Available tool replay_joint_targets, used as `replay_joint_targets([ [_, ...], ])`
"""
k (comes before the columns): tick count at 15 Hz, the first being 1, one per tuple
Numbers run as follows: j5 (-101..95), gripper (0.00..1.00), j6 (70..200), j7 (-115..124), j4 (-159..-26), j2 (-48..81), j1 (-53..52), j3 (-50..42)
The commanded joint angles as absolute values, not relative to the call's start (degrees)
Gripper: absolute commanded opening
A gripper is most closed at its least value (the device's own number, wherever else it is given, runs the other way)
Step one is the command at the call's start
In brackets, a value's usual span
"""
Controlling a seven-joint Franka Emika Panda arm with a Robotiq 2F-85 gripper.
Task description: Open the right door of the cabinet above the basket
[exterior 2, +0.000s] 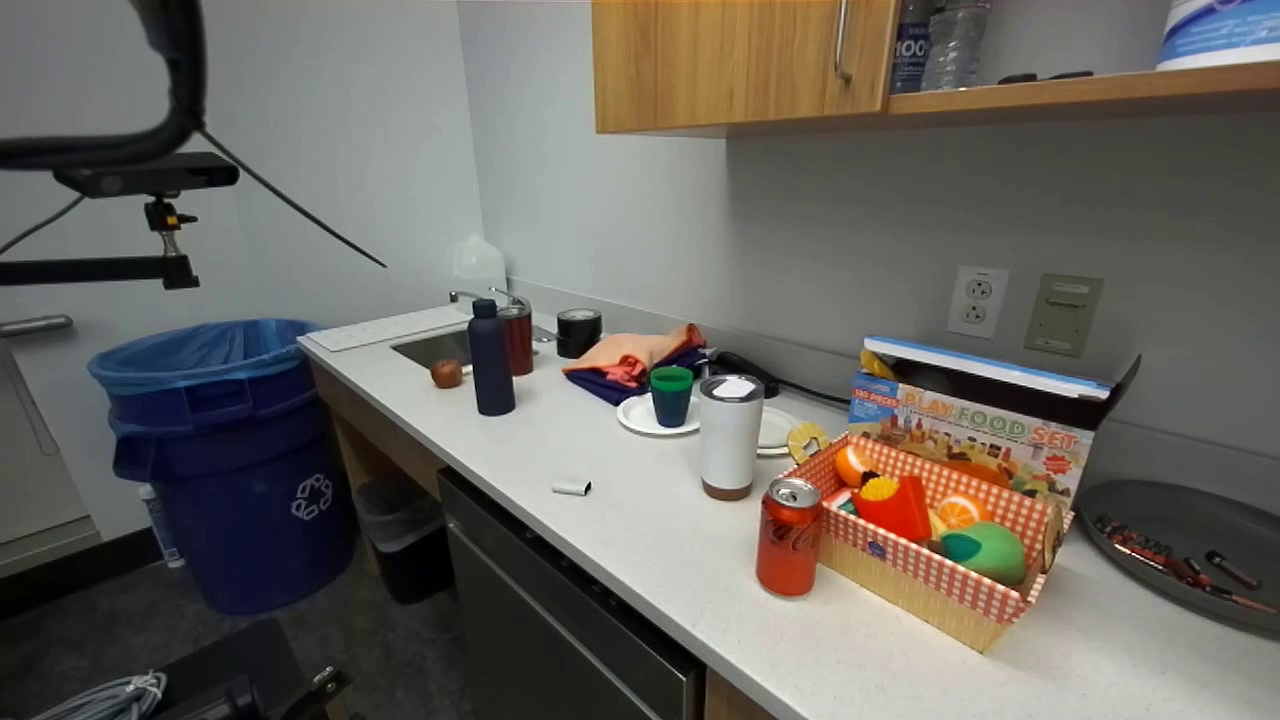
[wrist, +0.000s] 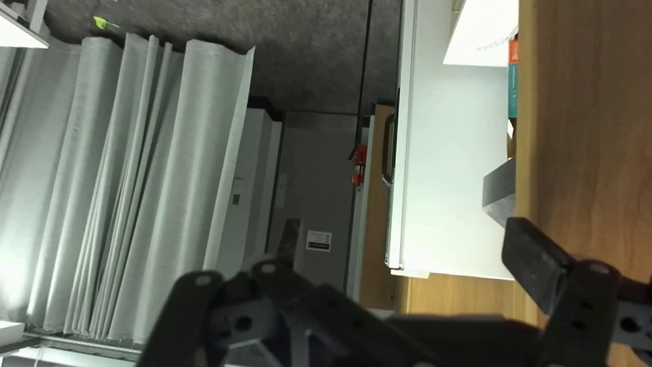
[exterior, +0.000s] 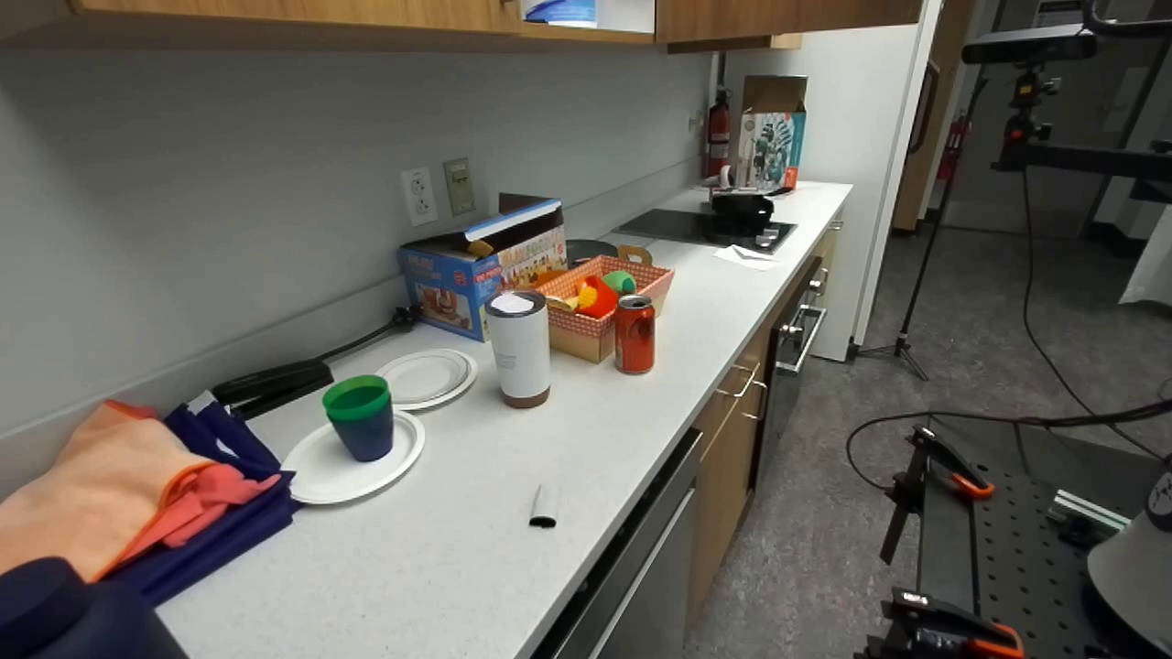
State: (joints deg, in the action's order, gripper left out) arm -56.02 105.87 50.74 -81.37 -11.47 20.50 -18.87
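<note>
- White counter (exterior 2: 650,530) runs along a grey wall (exterior 2: 800,220); we have the pair in both exterior views.
- Wood cabinet (exterior 2: 1060,96), light brown, hangs on the wall above the counter. We can see inside: bottles (exterior 2: 957,50) and a blue-and-white tub (exterior 2: 1225,35).
- Right door (exterior: 824,14): swung open, standing out from the cabinet in an exterior view. We get only its lower part, high in frame.
- Left door (exterior 2: 745,60): closed, metal handle (exterior 2: 840,40) near its right edge.
- Gripper (wrist: 405,237), wrist view: fingers (wrist: 537,265) spread wide apart, nothing between them. Wood panel (wrist: 596,142) fills the right side there, just beside one finger; touching or not, we cannot tell.
- Blue box (exterior 2: 985,420), marked PLAY FOOD SET, near the wall, top flap raised.
- Basket (exterior 2: 900,590): on the counter below the cabinet, in front of the box. Red check inside; we see toy food (exterior 2: 905,508) in it.
- White plates (exterior: 410,447); cup (exterior: 366,441), blue with green rim, upright on one.
- Tumbler (exterior: 519,357): white, lidded, upright, between plates and basket.
- Can (exterior 2: 790,540): red, upright, just beside the basket.
- White tube (exterior: 544,505), dark at one end, lies well apart from the basket.
</note>
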Motion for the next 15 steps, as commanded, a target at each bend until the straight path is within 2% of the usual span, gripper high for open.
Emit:
replay_joint_targets([
  [1,-55.8,1.0,106.1,51.7,-77.2,-8.7,21.0,-19.8],
  [5,-51.9,1.0,102.3,46.7,-76.2,-9.9,20.0,-19.3],
  [15,-36.1,1.0,74.2,21.1,-67.1,-15.3,17.4,-15.0],
])
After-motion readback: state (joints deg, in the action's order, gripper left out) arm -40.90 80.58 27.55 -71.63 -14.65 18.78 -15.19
